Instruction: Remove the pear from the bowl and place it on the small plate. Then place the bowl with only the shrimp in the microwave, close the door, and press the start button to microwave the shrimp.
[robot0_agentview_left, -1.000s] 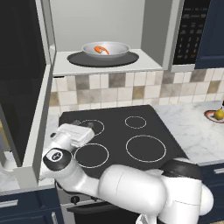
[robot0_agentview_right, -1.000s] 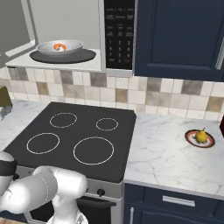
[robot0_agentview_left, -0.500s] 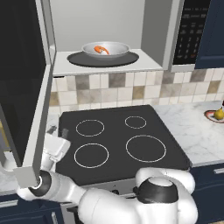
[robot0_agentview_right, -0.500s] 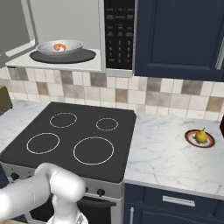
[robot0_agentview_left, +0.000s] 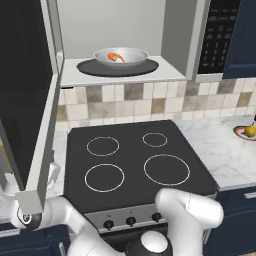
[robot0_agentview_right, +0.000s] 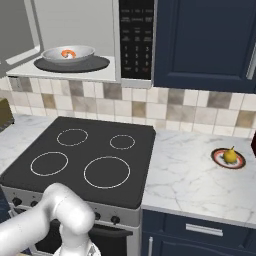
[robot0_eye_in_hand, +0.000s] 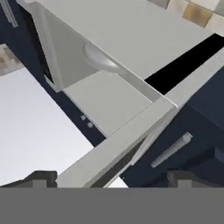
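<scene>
While the microwave (robot0_agentview_left: 125, 40) stands with its door (robot0_agentview_left: 35, 115) swung wide to the left, the bowl (robot0_agentview_left: 120, 56) sits inside on the dark turntable, holding the shrimp (robot0_agentview_left: 116, 56). Low beside the door's bottom corner, the gripper (robot0_eye_in_hand: 109, 177) has its tips spread apart with nothing between them. Far right on the counter, the pear (robot0_agentview_right: 230, 156) rests on the small plate (robot0_agentview_right: 218, 160).

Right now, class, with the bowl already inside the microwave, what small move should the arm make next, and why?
Probably move on around to the door's outer side, to push it closed afterwards. The pear sits on the small plate, and the bowl with just the shrimp rests in the microwave, whose door stands wide open. The hand view shows the door's edge beyond the dark fingers.
</scene>
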